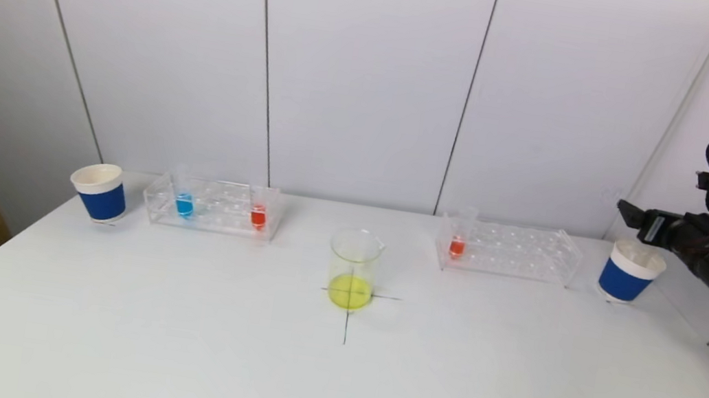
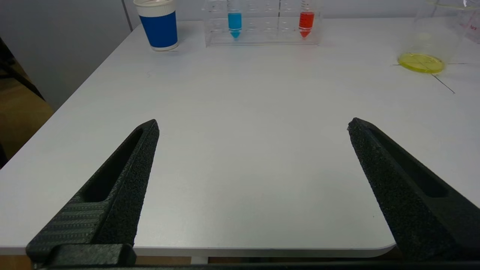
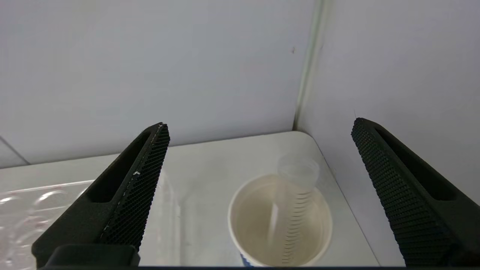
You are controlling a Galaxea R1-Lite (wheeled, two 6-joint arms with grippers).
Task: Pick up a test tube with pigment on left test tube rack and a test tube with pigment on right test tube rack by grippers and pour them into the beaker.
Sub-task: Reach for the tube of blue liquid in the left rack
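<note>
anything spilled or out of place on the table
No spills show. One oddity: an empty clear test tube leans inside the right paper cup rather than standing in the right rack. The beaker stands upright.

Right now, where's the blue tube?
Head view: the blue tube stands in the left rack, at its left end, nearest the left paper cup.

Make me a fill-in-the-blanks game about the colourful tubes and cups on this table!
1. The clear glass beaker holds ____ liquid.
2. The clear plastic left rack holds a red tube and a ____ tube.
3. The empty clear tube leans inside the right blue-and-white paper ____.
4. The right hand above it is ____.

Missing words: yellow; blue; cup; open
</note>
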